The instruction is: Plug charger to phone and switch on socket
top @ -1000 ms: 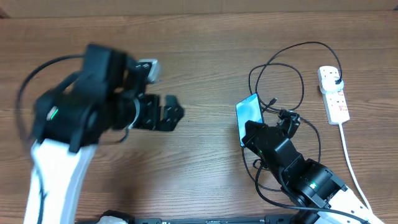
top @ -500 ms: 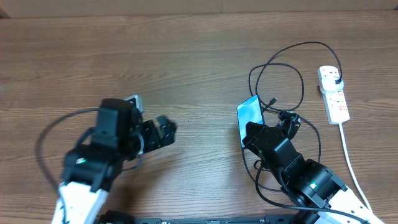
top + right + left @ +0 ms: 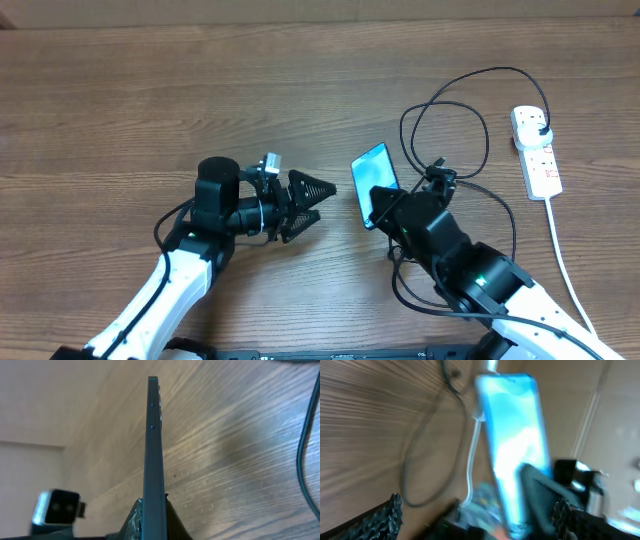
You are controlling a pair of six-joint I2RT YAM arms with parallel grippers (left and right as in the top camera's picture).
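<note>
The phone (image 3: 373, 180), its blue-teal screen lit, is held up off the table, with my right gripper (image 3: 388, 212) shut on its lower end. In the right wrist view the phone (image 3: 153, 445) shows edge-on between the two fingers (image 3: 136, 521). My left gripper (image 3: 310, 205) stands open just left of the phone, pointing at it, nothing between its jaws. In the blurred left wrist view the phone (image 3: 515, 445) fills the middle. The charger (image 3: 447, 105) loops over the table, its plug in the socket (image 3: 537, 152) at the right and its small connector (image 3: 437, 164) lying free.
The socket's thick white lead (image 3: 562, 250) runs down the right side toward the table's front edge. Black cable loops (image 3: 420, 290) lie under my right arm. The left wrist's camera box (image 3: 57, 507) shows in the right wrist view.
My left arm has swung down and turned, so its open gripper now points right at the phone. My right gripper has carried the phone left, toward it.
</note>
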